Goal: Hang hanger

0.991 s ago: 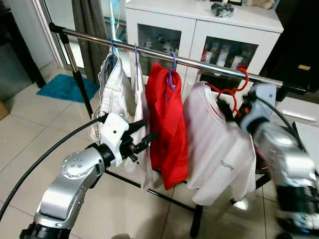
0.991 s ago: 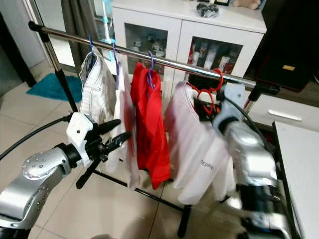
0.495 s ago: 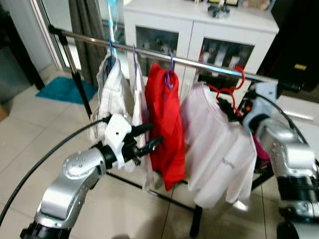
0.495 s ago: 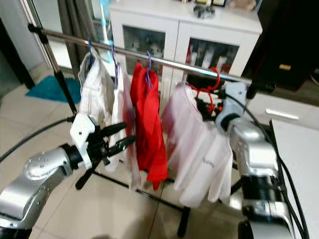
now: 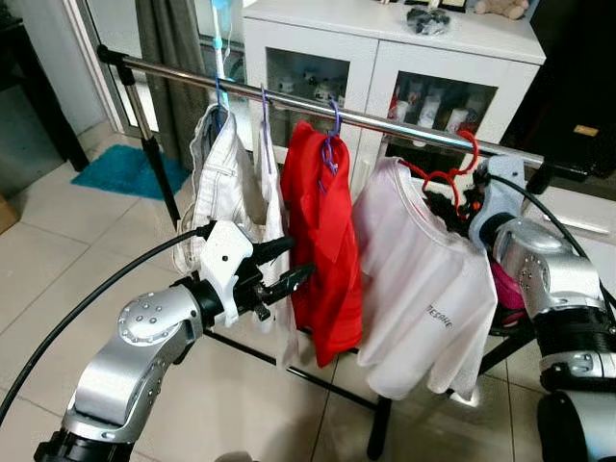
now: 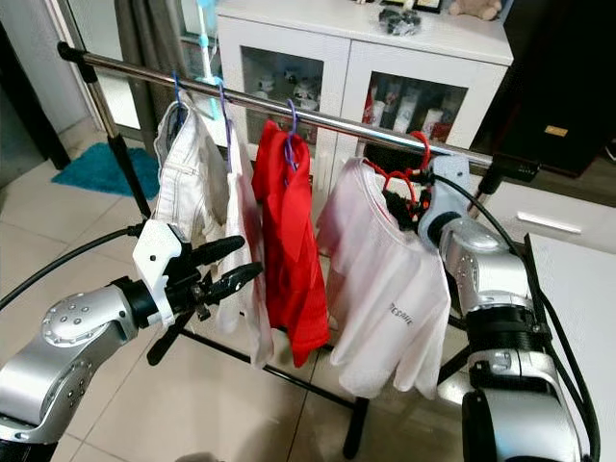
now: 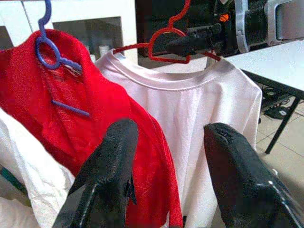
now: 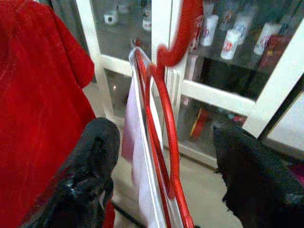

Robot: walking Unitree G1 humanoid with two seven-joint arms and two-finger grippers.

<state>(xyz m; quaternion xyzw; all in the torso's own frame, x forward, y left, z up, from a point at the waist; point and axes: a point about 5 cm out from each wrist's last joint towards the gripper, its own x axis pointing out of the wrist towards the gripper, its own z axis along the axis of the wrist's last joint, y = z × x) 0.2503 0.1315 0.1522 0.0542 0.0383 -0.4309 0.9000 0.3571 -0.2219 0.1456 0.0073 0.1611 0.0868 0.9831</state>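
Observation:
A red hanger (image 5: 445,180) carrying a white T-shirt (image 5: 423,289) has its hook (image 6: 422,149) over the chrome rail (image 5: 385,120) near the rail's right end. My right gripper (image 5: 460,205) is at the hanger's neck, just under the rail. In the right wrist view its fingers (image 8: 92,171) stand apart, open, with the red wire (image 8: 164,123) between them and clear of both. My left gripper (image 5: 287,267) is open and holds nothing. It hovers lower, in front of the white clothes and the red garment (image 7: 85,109).
A red garment (image 5: 322,241) on a purple hanger and white clothes (image 5: 226,183) on blue hangers hang further left on the rail. A white glass-door cabinet (image 5: 385,58) stands behind, a teal mat (image 5: 120,168) at far left, a white table (image 6: 577,308) at right. The rack's black foot (image 5: 380,428) is on the tiles.
My right arm has moved a little and its wrist is still close under the rail. The T-shirt hangs straighter. My left arm has hardly moved.

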